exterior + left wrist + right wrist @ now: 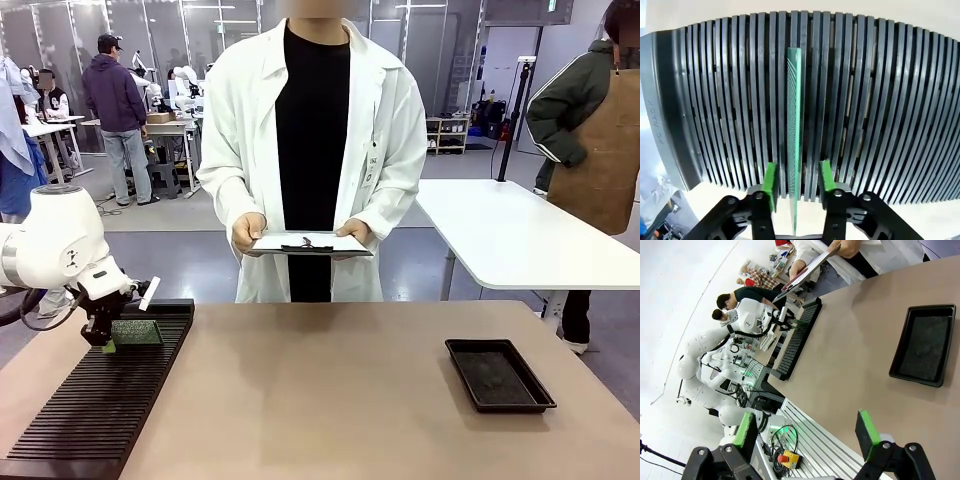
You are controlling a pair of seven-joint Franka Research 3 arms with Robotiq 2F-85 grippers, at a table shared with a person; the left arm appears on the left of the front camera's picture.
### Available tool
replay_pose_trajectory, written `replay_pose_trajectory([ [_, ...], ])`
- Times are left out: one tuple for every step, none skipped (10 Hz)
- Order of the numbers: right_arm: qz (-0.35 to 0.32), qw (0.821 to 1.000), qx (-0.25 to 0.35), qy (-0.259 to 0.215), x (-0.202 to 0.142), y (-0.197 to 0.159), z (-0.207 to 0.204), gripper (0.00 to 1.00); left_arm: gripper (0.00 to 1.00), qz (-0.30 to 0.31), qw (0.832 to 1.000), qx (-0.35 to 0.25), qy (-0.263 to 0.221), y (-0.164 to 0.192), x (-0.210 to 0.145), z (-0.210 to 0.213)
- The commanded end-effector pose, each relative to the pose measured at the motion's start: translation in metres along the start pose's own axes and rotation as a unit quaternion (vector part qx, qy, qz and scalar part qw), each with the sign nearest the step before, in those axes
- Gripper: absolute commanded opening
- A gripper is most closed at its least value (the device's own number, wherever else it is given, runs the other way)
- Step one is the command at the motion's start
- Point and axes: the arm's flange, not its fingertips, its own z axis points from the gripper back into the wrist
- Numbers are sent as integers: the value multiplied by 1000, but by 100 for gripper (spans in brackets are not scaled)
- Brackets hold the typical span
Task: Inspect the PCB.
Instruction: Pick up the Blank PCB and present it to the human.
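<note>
The green PCB [136,332] stands on edge in the far end of the black slotted rack [90,410] at the table's left. In the left wrist view the PCB [794,115] shows edge-on in a slot of the rack [880,110]. My left gripper [798,180] is closing, one green pad on each side of the board with a small gap to each. From the front, the left gripper [103,338] sits at the board's left end. My right gripper [807,432] is open, high above the table, holding nothing.
A black rectangular tray [498,374] lies at the table's right and also appears in the right wrist view [925,347]. A person in a white coat stands across the table holding a clipboard [308,243]. A white table [520,235] stands behind on the right.
</note>
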Motion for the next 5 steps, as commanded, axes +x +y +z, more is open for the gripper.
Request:
replay_pose_trajectory([
  [11, 1000, 5, -5, 1, 0, 0, 100, 4, 4, 1000, -2, 12, 5, 0, -4],
  [11, 1000, 5, -5, 1, 0, 0, 100, 0, 4, 1000, -3, 11, 5, -1, -3],
  [11, 1000, 5, -5, 1, 0, 0, 100, 0, 5, 1000, -3, 9, 6, -2, 0],
  [11, 1000, 5, -5, 1, 0, 0, 100, 0, 7, 1000, -2, 11, 5, -3, 2],
  [11, 1000, 5, -5, 1, 0, 0, 100, 0, 19, 1000, -3, 17, 5, -2, 5],
])
